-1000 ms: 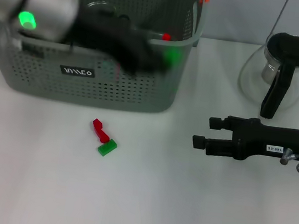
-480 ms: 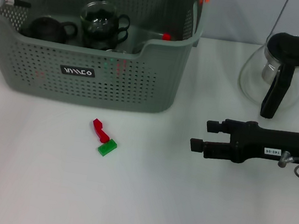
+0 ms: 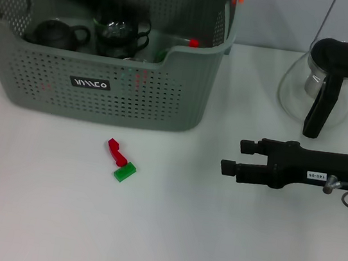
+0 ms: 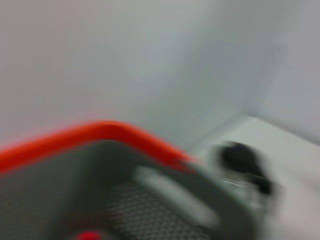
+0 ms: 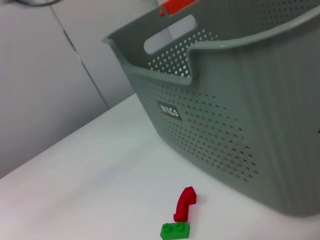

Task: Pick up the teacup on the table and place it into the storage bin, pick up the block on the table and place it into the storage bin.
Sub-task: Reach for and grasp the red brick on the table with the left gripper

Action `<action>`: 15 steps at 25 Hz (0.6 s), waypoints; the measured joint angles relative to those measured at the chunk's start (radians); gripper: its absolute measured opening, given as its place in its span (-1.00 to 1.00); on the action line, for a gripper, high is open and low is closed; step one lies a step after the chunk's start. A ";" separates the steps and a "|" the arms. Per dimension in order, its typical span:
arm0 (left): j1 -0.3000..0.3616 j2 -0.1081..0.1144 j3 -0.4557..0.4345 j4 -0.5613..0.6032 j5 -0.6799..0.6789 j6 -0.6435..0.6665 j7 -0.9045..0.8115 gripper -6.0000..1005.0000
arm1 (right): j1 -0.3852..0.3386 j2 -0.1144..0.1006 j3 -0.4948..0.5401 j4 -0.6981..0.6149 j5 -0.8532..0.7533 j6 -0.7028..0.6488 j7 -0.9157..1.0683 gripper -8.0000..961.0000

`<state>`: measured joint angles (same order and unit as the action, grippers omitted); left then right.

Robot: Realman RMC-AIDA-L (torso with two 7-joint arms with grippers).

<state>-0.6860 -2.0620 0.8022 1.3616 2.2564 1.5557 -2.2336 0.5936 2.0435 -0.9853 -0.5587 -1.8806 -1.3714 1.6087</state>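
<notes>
Spread jaws on the right gripper (image 3: pixel 230 155), hovering over the white table (image 3: pixel 210 239). Left gripper over the bin. Storage bin (image 3: pixel 101 97) against a grey wall; block (image 3: pixel 124 172) just before it.

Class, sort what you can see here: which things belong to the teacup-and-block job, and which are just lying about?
Job: storage bin; glass teacup inside it; green block and red block on the table; right gripper, open; left gripper.

Lying about: glass pot; dark teapot in the bin.
</notes>
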 joint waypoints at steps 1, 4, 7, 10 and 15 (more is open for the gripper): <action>0.031 -0.018 -0.005 0.059 -0.044 0.072 0.040 -0.09 | 0.000 0.000 0.000 0.000 0.000 0.002 0.005 0.84; 0.119 -0.065 0.010 0.145 -0.121 0.229 0.176 0.18 | 0.000 0.002 0.000 0.000 0.000 0.006 0.012 0.84; 0.179 -0.100 0.035 0.158 -0.137 0.331 0.290 0.46 | 0.000 0.004 0.001 0.000 0.002 0.008 0.014 0.84; 0.230 -0.107 0.092 0.098 -0.133 0.337 0.352 0.71 | 0.000 0.004 0.002 0.001 0.005 0.011 0.015 0.84; 0.248 -0.104 0.106 -0.081 -0.090 0.268 0.478 0.86 | -0.001 0.005 0.002 0.002 0.004 0.018 0.015 0.84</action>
<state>-0.4384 -2.1656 0.9078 1.2808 2.1665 1.8232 -1.7557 0.5922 2.0481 -0.9831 -0.5566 -1.8768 -1.3539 1.6240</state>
